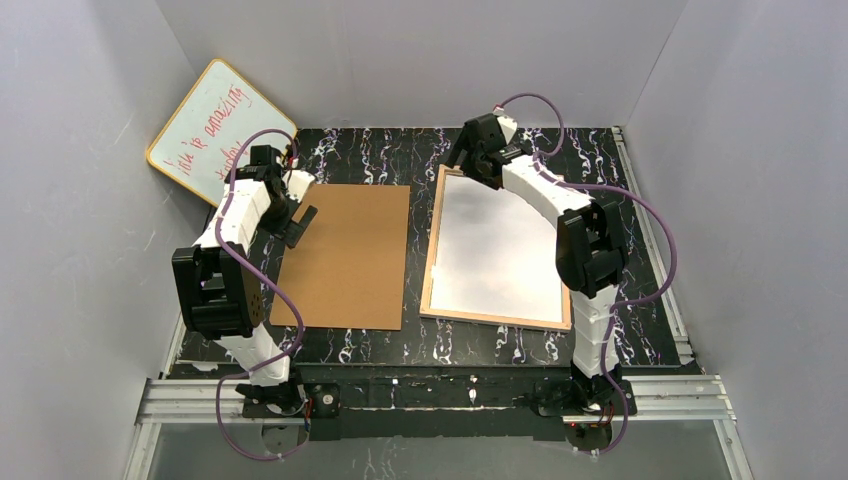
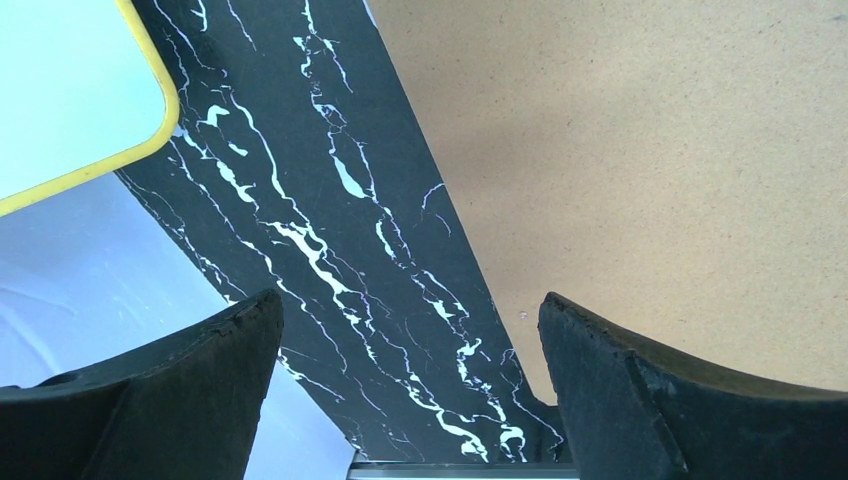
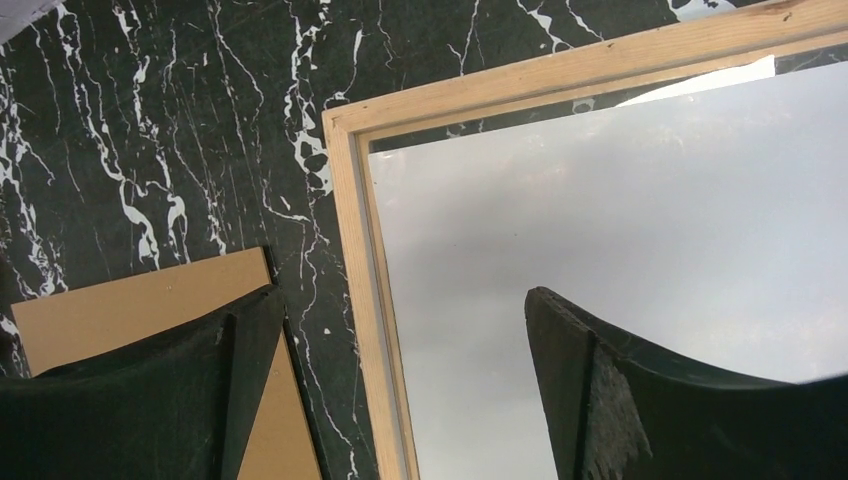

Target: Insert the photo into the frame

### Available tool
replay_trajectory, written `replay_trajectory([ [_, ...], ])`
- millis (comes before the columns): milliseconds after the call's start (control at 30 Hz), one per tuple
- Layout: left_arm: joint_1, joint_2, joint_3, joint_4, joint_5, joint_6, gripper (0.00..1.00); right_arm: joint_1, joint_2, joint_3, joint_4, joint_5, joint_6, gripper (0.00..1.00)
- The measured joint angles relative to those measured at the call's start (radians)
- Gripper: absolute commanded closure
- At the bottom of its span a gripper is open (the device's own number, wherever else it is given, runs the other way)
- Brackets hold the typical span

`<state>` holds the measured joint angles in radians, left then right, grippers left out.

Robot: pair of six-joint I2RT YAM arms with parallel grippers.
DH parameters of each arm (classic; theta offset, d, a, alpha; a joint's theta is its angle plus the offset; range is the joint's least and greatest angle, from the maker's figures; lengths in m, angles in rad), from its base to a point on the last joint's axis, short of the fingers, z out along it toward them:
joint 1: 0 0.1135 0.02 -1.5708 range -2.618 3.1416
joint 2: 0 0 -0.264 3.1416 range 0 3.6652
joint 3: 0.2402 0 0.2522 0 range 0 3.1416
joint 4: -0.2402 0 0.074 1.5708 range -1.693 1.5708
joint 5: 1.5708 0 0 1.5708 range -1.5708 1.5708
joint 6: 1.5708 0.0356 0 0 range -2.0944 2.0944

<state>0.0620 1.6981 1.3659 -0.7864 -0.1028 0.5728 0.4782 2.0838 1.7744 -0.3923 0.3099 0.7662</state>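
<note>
The frame (image 1: 431,262) lies tan wood side up on the right half of the table. The photo (image 1: 497,250) lies inside it with its plain white back up; its picture side is hidden. In the right wrist view the photo (image 3: 570,200) sits slightly skewed, with a dark gap under the frame's (image 3: 362,250) far rail. My right gripper (image 1: 468,162) is open and empty, hovering over the frame's far left corner, its jaws (image 3: 400,300) straddling the left rail. My left gripper (image 1: 297,226) is open and empty above the table (image 2: 408,300), beside the brown board.
A plain brown backing board (image 1: 350,255) lies left of the frame; it also shows in the left wrist view (image 2: 640,150). A yellow-rimmed whiteboard (image 1: 215,125) with red writing leans in the far left corner. Grey walls close in the black marbled table (image 1: 620,200).
</note>
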Motion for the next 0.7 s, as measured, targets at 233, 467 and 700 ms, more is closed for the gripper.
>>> replay_trajectory([
  [233,0.003,0.016,0.033,-0.027,-0.025,0.024,0.02,0.036,-0.035,-0.031,0.006,-0.015,0.017,0.01],
  [467,0.058,0.027,0.047,0.011,-0.091,0.102,0.03,0.250,-0.064,-0.061,0.034,-0.053,0.055,0.01],
  [700,0.092,0.027,-0.135,0.127,-0.146,0.165,0.05,0.416,-0.036,-0.063,0.036,-0.074,0.111,0.02],
])
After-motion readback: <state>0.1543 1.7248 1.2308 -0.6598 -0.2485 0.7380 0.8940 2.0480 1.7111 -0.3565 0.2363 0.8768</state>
